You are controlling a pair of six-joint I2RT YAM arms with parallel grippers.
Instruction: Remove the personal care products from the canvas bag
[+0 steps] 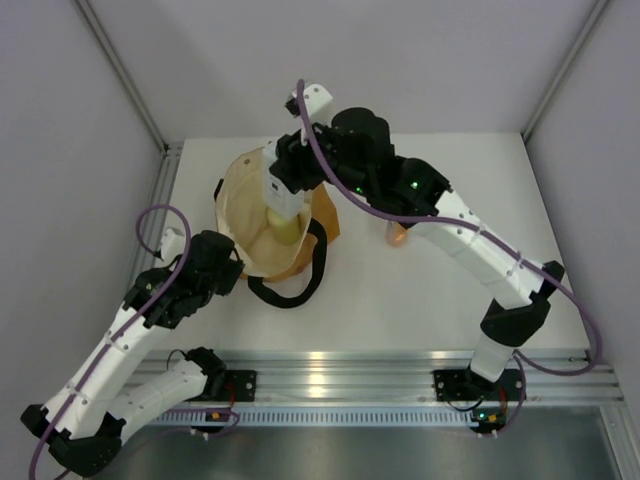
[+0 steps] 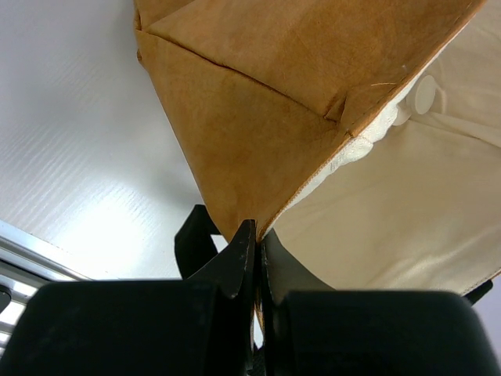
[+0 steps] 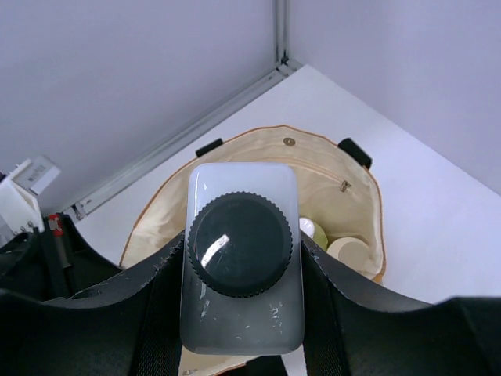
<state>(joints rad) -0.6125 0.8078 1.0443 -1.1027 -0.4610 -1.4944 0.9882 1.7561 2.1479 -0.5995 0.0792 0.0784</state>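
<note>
The mustard-tan canvas bag point(image 1: 240, 205) stands open on the table, cream lining showing point(image 3: 344, 168). My right gripper point(image 3: 243, 262) is shut on the whitish bottle with the black cap point(image 3: 241, 243), holding it upright just above the bag's mouth point(image 1: 278, 190). Below it inside the bag lie the yellow-green bottle point(image 3: 319, 233) and the cream jar point(image 3: 350, 251). My left gripper point(image 2: 257, 231) is shut on the bag's near rim point(image 2: 258, 94), at the bag's lower left in the top view point(image 1: 232, 272). An amber bottle point(image 1: 397, 236) lies on the table to the right, partly hidden by my right arm.
Black loop handles point(image 1: 290, 290) trail on the table in front of the bag. Grey walls with metal posts point(image 1: 125, 75) close in the back and sides. An aluminium rail point(image 1: 330, 375) runs along the near edge between the arm bases.
</note>
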